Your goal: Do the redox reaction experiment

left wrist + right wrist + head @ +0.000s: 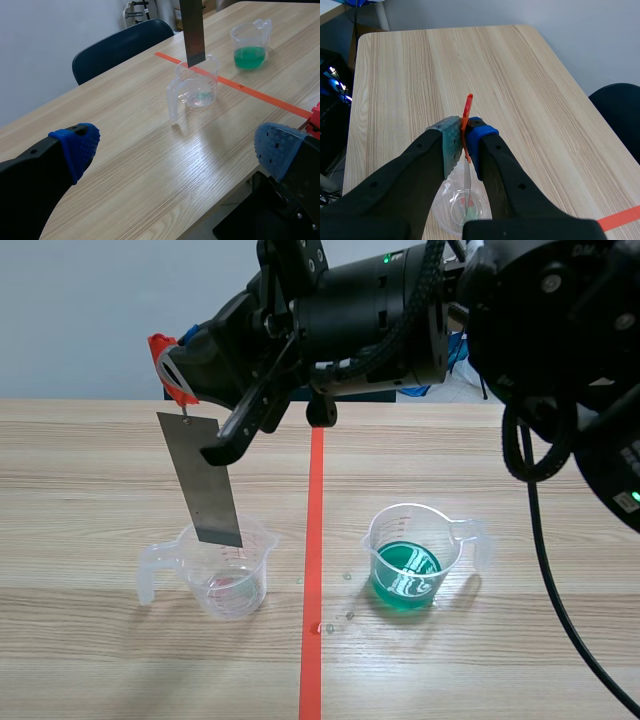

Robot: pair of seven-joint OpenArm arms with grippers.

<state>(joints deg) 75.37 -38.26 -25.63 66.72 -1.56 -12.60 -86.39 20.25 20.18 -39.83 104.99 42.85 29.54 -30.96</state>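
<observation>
Left hand (177, 147) spread by the near edge of the tabletop (100, 670); right hand (464, 135) pinches the orange clip (163, 355) with the metal strip (208, 480) hanging tilted, lower end at the rim of the clear cup (228, 585) mid-tabletop — lowering off-centre could snag the rim and tip the cup, or pull the strip from the clip.

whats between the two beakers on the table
In the scene view, only the orange tape line and a few small droplets lie between the clear beaker and the green beaker.
</observation>
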